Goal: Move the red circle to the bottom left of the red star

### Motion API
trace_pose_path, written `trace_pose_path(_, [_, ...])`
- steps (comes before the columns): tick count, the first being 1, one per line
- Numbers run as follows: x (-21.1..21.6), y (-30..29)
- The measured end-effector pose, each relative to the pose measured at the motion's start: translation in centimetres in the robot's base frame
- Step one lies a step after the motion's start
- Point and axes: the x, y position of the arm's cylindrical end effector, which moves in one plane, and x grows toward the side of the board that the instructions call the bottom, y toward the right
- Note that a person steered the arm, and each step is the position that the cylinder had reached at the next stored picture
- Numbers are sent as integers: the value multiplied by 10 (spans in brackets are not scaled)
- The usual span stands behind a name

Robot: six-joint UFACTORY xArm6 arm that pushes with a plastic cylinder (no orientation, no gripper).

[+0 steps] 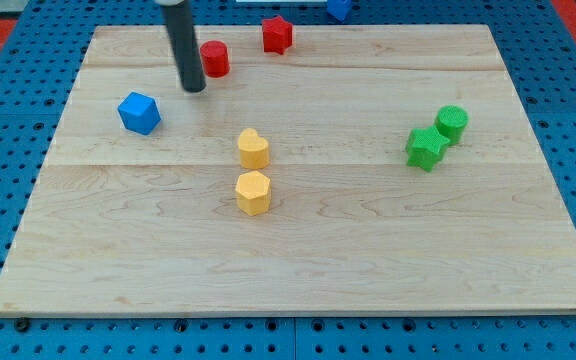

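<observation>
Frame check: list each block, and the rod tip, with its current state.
my tip: on the board, just left of the red circle
red circle: upright, lower left of the red star
red star: near the view's top edge
blue cube: alone, tilted
yellow blocks: close together, apart
green blocks: touching

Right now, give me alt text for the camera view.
My tip rests just left of the red circle, with the red star to that circle's upper right, near the top of a wooden board. Also on it: a blue cube, two yellow blocks mid-board, two touching green blocks at right.
</observation>
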Motion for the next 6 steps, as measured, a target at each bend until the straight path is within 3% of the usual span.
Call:
trace_pose_path(2, [-49, -21])
trace_pose_path(3, [-67, 26])
trace_pose_path(6, [-12, -8])
